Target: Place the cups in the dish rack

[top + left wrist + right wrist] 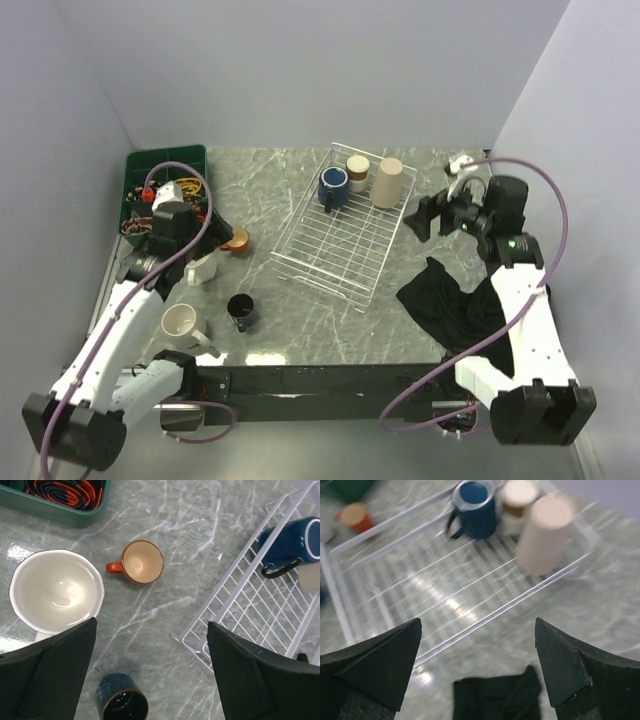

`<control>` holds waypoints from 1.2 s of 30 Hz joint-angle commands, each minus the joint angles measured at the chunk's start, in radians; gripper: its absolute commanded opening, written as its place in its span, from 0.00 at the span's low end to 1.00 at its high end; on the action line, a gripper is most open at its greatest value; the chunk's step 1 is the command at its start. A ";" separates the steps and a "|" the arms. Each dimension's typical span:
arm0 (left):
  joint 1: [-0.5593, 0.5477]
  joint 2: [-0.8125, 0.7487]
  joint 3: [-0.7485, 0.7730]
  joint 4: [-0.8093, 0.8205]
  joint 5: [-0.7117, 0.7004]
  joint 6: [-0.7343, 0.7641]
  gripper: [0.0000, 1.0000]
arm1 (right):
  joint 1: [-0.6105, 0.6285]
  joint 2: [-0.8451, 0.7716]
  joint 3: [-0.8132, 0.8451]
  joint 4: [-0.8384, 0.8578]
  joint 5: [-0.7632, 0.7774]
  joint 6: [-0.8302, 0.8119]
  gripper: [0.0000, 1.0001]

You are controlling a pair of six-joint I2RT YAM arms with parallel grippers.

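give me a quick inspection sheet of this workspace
surface: grey marbled table
job's things: dish rack holds blue mug, brown-cream cup, beige tumbler; orange cup, white mug, navy cup, cream mug stand on the table left of it
clutter: green tray of oddments far left; black cloth at right
grippers: left gripper and right gripper open, empty
cables: purple cable looping along each arm
surroundings: plain walls on three sides

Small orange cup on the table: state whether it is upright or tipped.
Upright: the small orange ceramic cup shows a full round rim and pale empty inside from above, handle sticking out sideways.
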 commanded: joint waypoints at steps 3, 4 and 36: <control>0.017 0.103 0.089 -0.061 -0.026 0.025 0.96 | -0.042 -0.128 -0.242 0.141 -0.325 0.002 1.00; 0.018 0.117 0.092 -0.066 -0.051 0.023 0.96 | -0.061 -0.134 -0.267 0.156 -0.345 -0.002 1.00; 0.022 0.591 0.212 -0.133 -0.289 0.108 0.31 | -0.159 -0.149 -0.279 0.123 -0.448 0.010 1.00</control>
